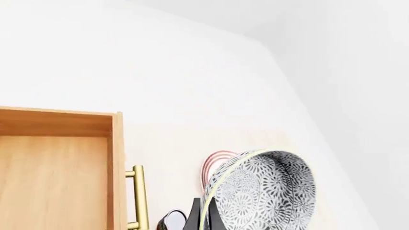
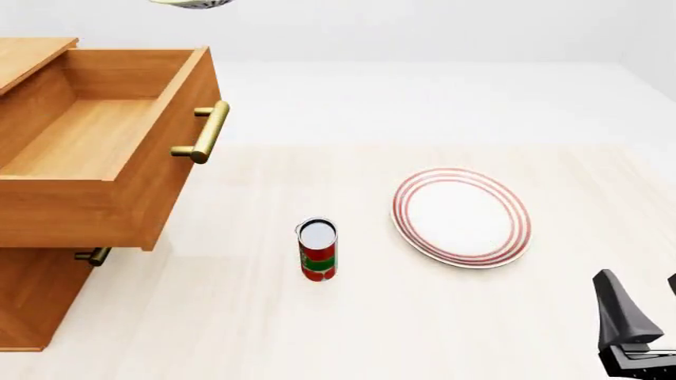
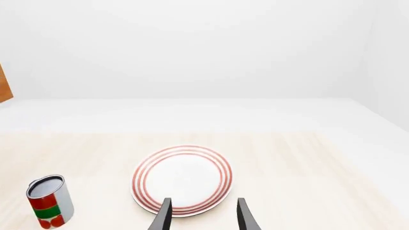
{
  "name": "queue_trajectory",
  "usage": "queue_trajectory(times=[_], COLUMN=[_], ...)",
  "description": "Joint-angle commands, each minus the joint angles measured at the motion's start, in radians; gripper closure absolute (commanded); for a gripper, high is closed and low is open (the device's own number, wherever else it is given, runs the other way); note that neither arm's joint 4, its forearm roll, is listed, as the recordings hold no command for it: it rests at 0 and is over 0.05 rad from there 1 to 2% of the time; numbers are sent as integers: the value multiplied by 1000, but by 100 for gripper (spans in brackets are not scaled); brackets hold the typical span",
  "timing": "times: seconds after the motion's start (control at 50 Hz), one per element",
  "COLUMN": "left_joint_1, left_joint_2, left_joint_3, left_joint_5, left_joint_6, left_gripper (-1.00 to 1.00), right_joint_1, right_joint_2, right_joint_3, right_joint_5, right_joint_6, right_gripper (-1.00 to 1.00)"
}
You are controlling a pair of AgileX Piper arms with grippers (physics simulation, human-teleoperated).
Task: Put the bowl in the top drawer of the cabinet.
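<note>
The speckled bowl is tilted on edge in the left wrist view, its rim pinched by my left gripper, which is shut on it. In the front view only a sliver of the bowl shows at the top edge, high above the cabinet; the left gripper itself is out of that frame. The top drawer is pulled out and open, with nothing in it, its brass handle facing right. My right gripper is open near the table's front right, just short of the plate.
A white plate with red rings lies right of centre. A red and green can stands upright between plate and cabinet. The lower drawer's handle peeks out under the open drawer.
</note>
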Motion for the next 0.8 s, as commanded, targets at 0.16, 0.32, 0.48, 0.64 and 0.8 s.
queue_trajectory(times=[0.16, 0.32, 0.48, 0.64, 0.8], left_joint_1=[99, 144, 199, 238, 265], left_joint_2=[-25, -22, -10, -9, -9], left_joint_3=[-46, -75, -89, -78, -62], left_joint_5=[45, 69, 84, 80, 79], left_joint_6=[1, -2, 17, 12, 8], left_gripper=[100, 100, 100, 100, 100], right_joint_1=[0, 0, 0, 0, 0], right_joint_2=[0, 0, 0, 0, 0], right_joint_3=[0, 0, 0, 0, 0], right_joint_5=[0, 0, 0, 0, 0], right_joint_6=[0, 0, 0, 0, 0], right_gripper=[-100, -100, -100, -100, -100])
